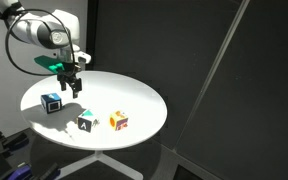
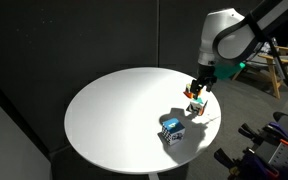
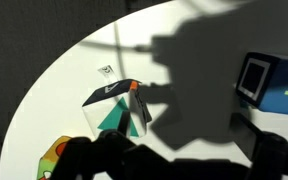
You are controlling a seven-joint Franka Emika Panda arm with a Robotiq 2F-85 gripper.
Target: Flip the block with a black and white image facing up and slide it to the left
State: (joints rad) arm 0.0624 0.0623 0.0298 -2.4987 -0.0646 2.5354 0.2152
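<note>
Round white table (image 1: 149, 100) on a pale pedestal foot (image 1: 96, 166), set against black wall panels (image 1: 239, 70) that fill the background in both exterior views. A thin diagonal panel edge (image 1: 216, 60) crosses the dark wall in an exterior view; a vertical seam (image 2: 156, 30) divides the backdrop in an exterior view. Beyond the table's right rim lies grey floor (image 2: 252, 98), on which stands a light wooden frame (image 2: 277, 68). Dark equipment (image 2: 272, 145) at the lower corner includes clamps. Strong light strikes the table top, which reads bright white in the wrist view and carries a broad, hard-edged shadow (image 3: 199, 60).
</note>
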